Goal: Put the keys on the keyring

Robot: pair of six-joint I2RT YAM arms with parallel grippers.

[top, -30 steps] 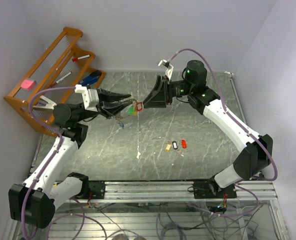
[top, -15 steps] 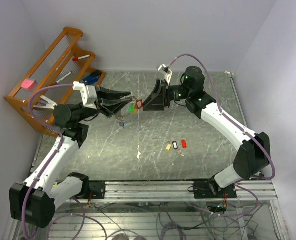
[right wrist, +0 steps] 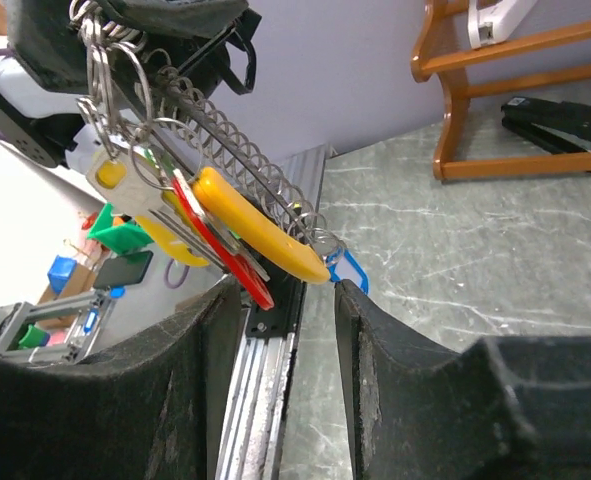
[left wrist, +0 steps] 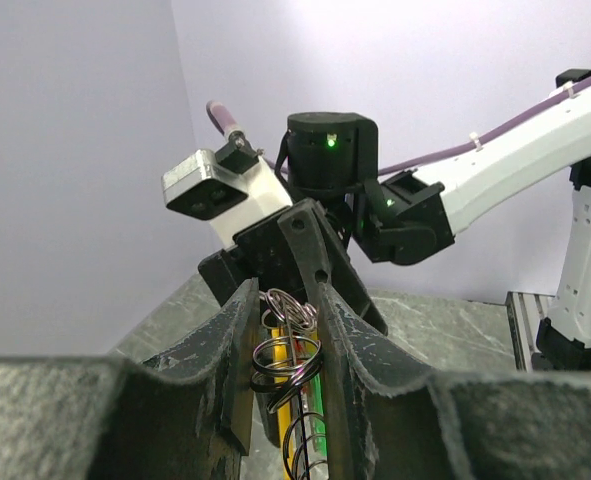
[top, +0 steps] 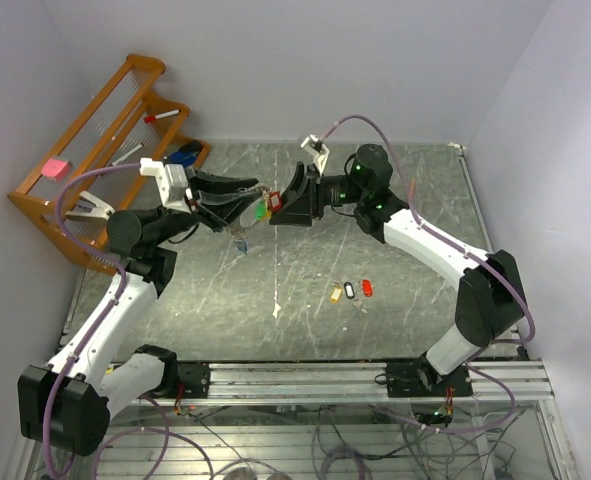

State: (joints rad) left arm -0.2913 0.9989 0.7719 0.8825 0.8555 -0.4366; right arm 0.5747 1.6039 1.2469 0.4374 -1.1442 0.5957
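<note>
My left gripper (top: 251,198) is raised above the table and shut on the keyring (left wrist: 289,352), a cluster of silvery rings with a coiled wire. Yellow (right wrist: 260,235), red (right wrist: 218,245), green (top: 260,212) and blue (right wrist: 351,271) tags hang from it. My right gripper (top: 279,208) faces it tip to tip. Its jaws are open, with the yellow and red tags at their mouth. In the left wrist view the right gripper (left wrist: 305,240) sits just behind the rings. Three loose keys lie on the table: yellow (top: 335,294), black-and-white (top: 349,290) and red (top: 366,288).
A wooden rack (top: 95,150) stands at the back left, holding a red pen (top: 161,116), a dark stapler (top: 180,156) and a pink block (top: 54,167). A small white scrap (top: 277,311) lies on the table in front of the arms. Walls close in on three sides.
My right gripper has moved left and closed in on the key bunch. My left gripper has risen slightly, still holding the ring.
</note>
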